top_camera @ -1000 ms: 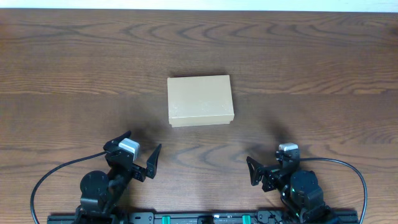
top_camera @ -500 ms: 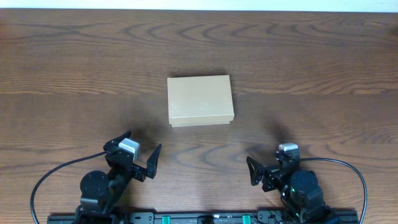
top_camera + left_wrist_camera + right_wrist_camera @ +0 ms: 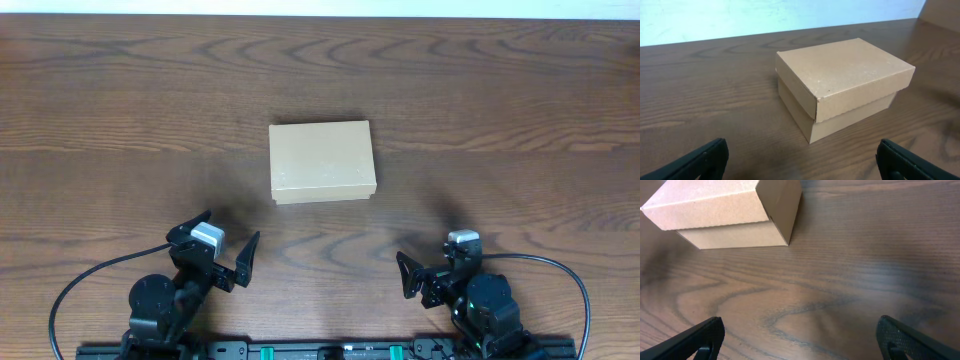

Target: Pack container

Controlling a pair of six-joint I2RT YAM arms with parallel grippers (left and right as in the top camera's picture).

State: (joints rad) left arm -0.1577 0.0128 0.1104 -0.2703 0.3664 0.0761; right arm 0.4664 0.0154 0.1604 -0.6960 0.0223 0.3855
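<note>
Tan container point(image 3: 322, 162), lid shut, on wood table point(image 3: 520, 100).
Left gripper point(image 3: 229, 227) and right gripper point(image 3: 432, 258) apart from container, jaws spread wide, empty.

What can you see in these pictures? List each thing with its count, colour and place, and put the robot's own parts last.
box: one, tan, lid shut, middle of the table
table: one, dark brown wood, under everything
wall: one, pale, beyond the table's far edge
cables: two, black, looping out at the near corners, one to each arm
rail: one, black with green marks, along the near edge between the arms
left hand: one, black, near edge on the left, open and empty, apart from the box
right hand: one, black, near edge on the right, open and empty, apart from the box
</note>
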